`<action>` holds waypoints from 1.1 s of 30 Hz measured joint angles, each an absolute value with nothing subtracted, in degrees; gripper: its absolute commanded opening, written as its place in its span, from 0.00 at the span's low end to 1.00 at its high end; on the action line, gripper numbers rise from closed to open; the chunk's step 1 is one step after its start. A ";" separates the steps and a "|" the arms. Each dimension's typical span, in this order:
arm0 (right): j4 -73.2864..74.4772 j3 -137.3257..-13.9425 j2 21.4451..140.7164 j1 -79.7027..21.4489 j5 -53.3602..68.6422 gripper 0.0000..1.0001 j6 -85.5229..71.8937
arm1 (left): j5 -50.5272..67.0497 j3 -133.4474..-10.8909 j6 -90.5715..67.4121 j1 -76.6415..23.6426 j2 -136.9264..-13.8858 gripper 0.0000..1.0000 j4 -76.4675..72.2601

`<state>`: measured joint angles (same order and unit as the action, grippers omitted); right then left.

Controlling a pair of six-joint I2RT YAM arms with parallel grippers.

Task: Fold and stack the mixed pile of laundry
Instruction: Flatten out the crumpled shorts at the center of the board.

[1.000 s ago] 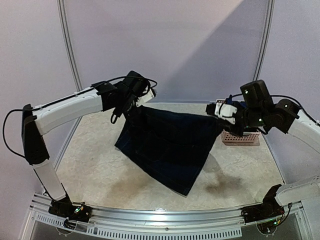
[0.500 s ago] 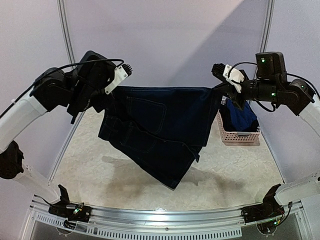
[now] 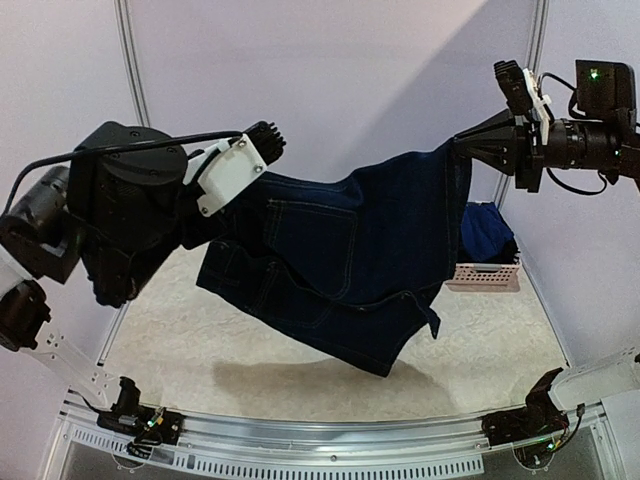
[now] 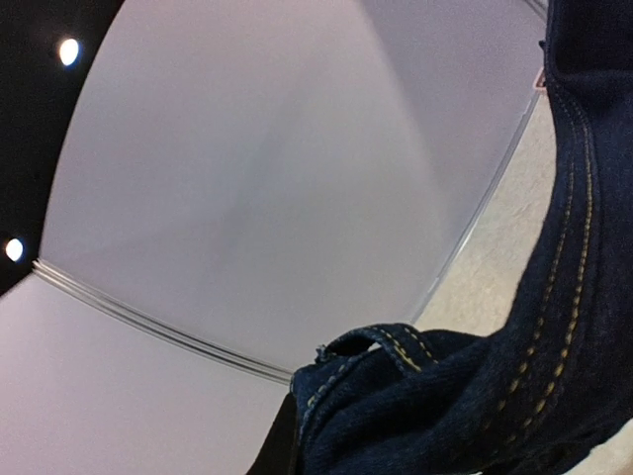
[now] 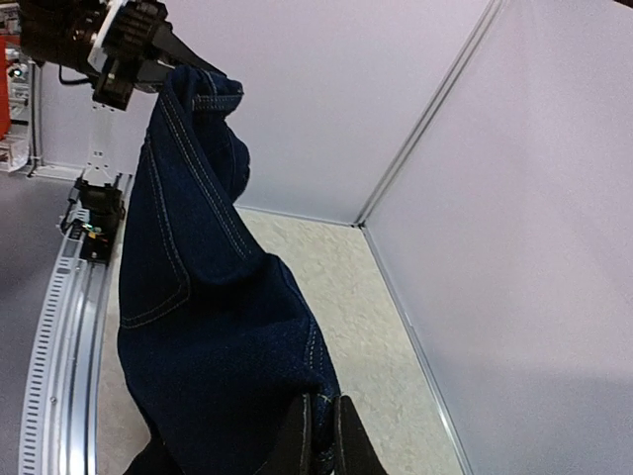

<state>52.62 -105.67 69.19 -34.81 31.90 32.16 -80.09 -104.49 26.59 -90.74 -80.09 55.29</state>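
Note:
The dark navy denim piece (image 3: 340, 260) hangs in the air, stretched between both grippers above the table. My left gripper (image 3: 218, 212) is shut on its left waistband corner, high and near the camera. In the left wrist view the denim (image 4: 465, 396) bunches over the gripper (image 4: 297, 445). My right gripper (image 3: 462, 150) is shut on the right corner, higher up at the right. In the right wrist view the fingers (image 5: 297, 440) pinch the denim (image 5: 198, 327), with the gripper (image 5: 321, 433) shut. The navy T-shirt and the striped piece are not clearly in view.
A pink perforated basket (image 3: 485, 275) stands at the back right of the beige table (image 3: 200, 340), with a blue garment (image 3: 488, 232) in it. Pale walls close the back and sides. The metal rail (image 3: 330, 440) runs along the near edge.
Both arms have risen and lifted the denim off the table area, higher each frame. The left arm swung up towards the camera. The right gripper moved up and to the right.

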 measured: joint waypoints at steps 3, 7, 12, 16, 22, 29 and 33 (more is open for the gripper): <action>54.19 -106.98 69.10 -34.37 35.09 0.00 31.68 | -82.54 -95.48 44.64 -92.75 -78.54 0.00 32.40; 54.96 -106.39 68.53 -34.02 36.36 0.00 31.00 | -83.37 -87.99 59.46 -92.47 -78.41 0.00 8.95; 53.41 -100.97 67.18 -33.95 34.26 0.00 29.95 | -83.96 -81.34 63.02 -89.54 -73.58 0.00 -2.63; 52.16 -97.36 67.72 -33.95 31.97 0.00 28.71 | -85.30 -78.54 74.46 -85.30 -72.47 0.00 -19.14; 50.06 -96.31 69.25 -33.95 30.59 0.00 26.72 | -86.02 -79.81 78.98 -82.54 -73.21 0.00 -21.43; 47.07 -95.94 69.71 -33.95 30.15 0.00 24.43 | -85.25 -94.30 69.65 -72.97 -79.18 0.00 -5.61; 46.19 -94.56 69.69 -33.95 29.91 0.00 24.01 | -78.11 -110.19 55.35 -66.08 -84.47 0.00 14.35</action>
